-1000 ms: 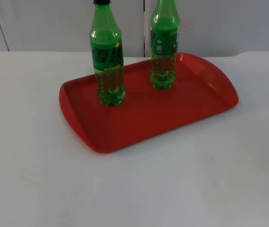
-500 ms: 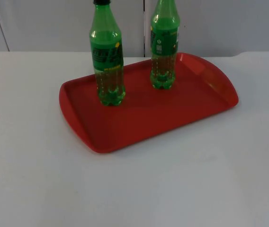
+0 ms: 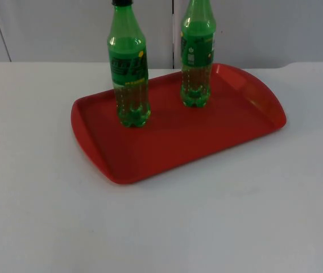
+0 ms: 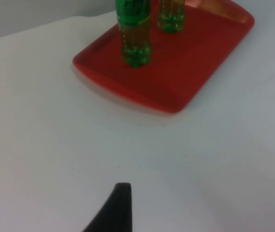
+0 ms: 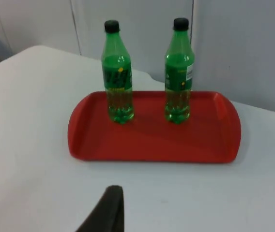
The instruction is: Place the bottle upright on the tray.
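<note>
We see one fingertip of the left gripper (image 4: 114, 212) above bare table (image 3: 207, 227), well apart from the tray (image 3: 167, 148); it touches nothing, and we cannot tell how its jaws stand. The same applies to the right gripper (image 5: 106, 212).

Count: one red tray, two green bottles. The left bottle (image 3: 129, 68) and the right bottle (image 3: 197, 57) both stand upright on the tray, apart from each other, each with a black cap. The grey partition wall (image 3: 264, 28) rises behind.

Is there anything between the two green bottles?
No. Between the left bottle and the right bottle is just bare red tray, seen from the top view.
</note>
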You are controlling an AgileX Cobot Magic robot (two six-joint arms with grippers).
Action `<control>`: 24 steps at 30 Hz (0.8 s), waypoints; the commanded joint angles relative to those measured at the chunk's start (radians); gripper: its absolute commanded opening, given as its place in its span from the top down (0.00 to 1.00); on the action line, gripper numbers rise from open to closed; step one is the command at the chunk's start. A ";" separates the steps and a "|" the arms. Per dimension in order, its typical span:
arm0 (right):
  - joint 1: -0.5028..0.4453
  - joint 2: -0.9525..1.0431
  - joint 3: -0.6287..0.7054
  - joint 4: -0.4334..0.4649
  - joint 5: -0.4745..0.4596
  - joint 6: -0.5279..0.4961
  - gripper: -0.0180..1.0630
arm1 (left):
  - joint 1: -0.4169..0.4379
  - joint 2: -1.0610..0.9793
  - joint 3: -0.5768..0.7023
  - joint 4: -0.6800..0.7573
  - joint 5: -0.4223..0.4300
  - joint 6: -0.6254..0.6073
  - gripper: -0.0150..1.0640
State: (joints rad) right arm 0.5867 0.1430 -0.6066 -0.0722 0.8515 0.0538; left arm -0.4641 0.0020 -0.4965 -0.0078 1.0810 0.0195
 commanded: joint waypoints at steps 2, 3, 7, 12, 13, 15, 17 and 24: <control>0.005 -0.057 0.004 0.010 0.085 -0.022 0.01 | -0.007 -0.002 0.003 0.001 -0.006 -0.009 0.01; 0.005 -0.075 0.004 0.008 0.104 -0.022 0.01 | -0.007 -0.002 0.003 0.001 -0.006 -0.009 0.01; 0.005 -0.126 0.004 0.008 0.160 -0.022 0.01 | -0.007 -0.002 0.003 0.001 -0.006 -0.009 0.01; 0.005 -0.143 0.004 0.010 0.194 -0.022 0.01 | -0.007 -0.002 0.003 0.001 -0.006 -0.009 0.01; 0.005 -0.143 0.007 0.010 0.203 -0.022 0.01 | -0.007 -0.002 0.003 0.001 -0.006 -0.009 0.01; 0.005 -0.143 0.021 0.008 0.208 -0.022 0.01 | -0.007 -0.002 0.003 0.001 -0.006 -0.009 0.01; 0.005 -0.143 0.028 0.008 0.208 -0.022 0.01 | -0.007 -0.002 0.003 0.001 -0.006 -0.009 0.01; 0.005 -0.143 0.085 0.007 0.221 -0.022 0.01 | -0.007 -0.002 0.003 0.001 -0.006 -0.009 0.01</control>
State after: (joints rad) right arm 0.5867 0.0038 -0.5283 -0.0703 1.0655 0.0413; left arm -0.4641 0.0020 -0.4965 -0.0078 1.0810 0.0195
